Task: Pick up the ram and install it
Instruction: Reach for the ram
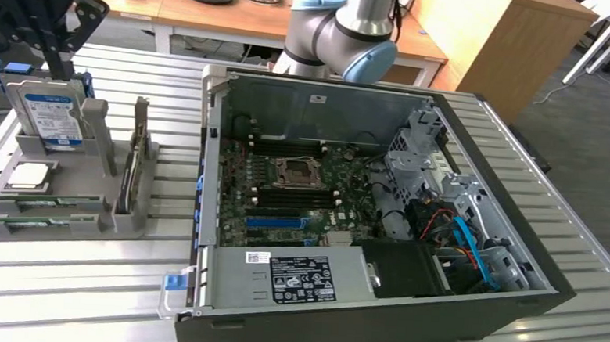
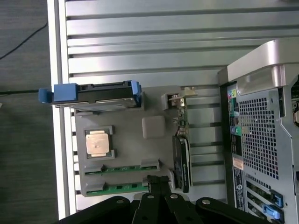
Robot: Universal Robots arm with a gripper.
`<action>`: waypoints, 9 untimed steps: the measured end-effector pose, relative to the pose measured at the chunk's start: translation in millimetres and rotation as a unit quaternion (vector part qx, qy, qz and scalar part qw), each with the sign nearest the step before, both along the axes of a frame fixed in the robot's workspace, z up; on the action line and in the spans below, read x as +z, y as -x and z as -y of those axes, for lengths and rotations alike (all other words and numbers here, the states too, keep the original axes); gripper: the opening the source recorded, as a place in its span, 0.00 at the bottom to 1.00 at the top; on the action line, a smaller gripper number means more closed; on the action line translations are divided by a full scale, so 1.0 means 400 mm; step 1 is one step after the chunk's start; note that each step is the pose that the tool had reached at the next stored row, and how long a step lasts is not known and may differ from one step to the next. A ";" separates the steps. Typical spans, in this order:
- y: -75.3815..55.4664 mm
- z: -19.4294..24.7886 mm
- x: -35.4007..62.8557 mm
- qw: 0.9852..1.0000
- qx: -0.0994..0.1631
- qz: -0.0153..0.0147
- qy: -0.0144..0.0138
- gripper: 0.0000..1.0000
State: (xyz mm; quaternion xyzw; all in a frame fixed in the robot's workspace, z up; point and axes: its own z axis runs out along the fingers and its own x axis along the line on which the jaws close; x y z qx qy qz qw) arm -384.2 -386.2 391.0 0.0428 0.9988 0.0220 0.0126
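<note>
My black two-finger gripper [image 2: 158, 181] has its jaws pressed together, holding nothing; the ram [image 2: 122, 187], a long narrow green circuit-board stick, sits in a slot of the grey plastic holder [image 2: 126, 140], a twin stick [image 2: 124, 169] alongside it; in the exterior view I hang above the holder's far end, with the ram at its near end, below me, its long axis running across that view.

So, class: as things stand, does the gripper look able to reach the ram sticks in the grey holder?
Probably yes. The gripper hangs shut above the holder, and both ram sticks lie uncovered in their slots. The upright hard drive and dark card stand beside them, not over them.
</note>
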 end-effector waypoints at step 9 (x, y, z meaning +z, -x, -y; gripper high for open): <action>0.054 -0.001 -0.001 1.000 -0.001 0.000 0.000 0.11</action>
